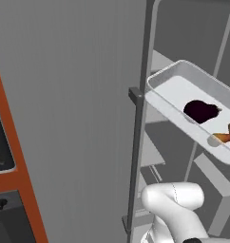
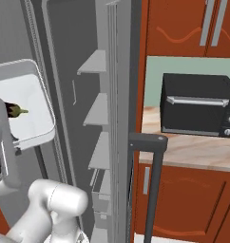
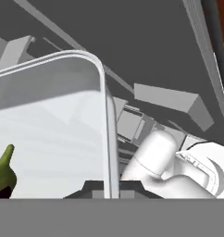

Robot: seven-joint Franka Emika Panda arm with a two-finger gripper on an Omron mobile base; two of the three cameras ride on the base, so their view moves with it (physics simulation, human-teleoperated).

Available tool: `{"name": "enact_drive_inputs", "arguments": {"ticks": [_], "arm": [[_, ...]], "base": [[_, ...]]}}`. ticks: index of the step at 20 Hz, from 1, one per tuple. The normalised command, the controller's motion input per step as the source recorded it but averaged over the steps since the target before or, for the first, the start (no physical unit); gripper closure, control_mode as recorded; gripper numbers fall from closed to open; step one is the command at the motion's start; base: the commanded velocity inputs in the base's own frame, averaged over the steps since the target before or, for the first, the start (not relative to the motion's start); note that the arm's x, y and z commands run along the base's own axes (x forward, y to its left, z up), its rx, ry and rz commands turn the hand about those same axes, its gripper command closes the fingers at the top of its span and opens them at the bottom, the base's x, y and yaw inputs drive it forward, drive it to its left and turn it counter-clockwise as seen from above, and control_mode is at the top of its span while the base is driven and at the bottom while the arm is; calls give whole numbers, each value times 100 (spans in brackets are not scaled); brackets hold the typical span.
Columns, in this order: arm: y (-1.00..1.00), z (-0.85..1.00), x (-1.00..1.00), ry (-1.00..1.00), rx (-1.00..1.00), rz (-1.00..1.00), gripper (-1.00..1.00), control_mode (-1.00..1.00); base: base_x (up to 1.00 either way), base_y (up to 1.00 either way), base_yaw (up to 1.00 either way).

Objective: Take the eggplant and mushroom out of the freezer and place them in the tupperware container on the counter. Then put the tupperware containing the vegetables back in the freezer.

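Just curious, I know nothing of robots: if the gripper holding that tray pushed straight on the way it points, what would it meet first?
Probably the freezer: beyond the tupperware container the gripper clamps lie its grey inner walls and shelves, though depth is unclear.

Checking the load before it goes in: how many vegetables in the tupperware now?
2. The eggplant lies near the middle of the tupperware container; the mushroom lies beside it, toward the tray's lower right end. None looks hidden.

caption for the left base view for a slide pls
Translucent whitish tupperware container carrying dark purple eggplant and brown-capped mushroom, raised before the open grey freezer.
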Motion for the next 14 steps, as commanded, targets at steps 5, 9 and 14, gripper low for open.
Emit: {"name": "enact_drive_inputs", "arguments": {"ticks": [5, 9, 14], "arm": [[-15, 12, 4, 0, 16, -34, 100, -100], [-14, 4, 36, 0, 8, -31, 100, -100], [-27, 0, 52, 0, 5, -19, 100, -100]], "base": [[0, 0, 0], [0, 0, 0], [0, 0, 0]]}}
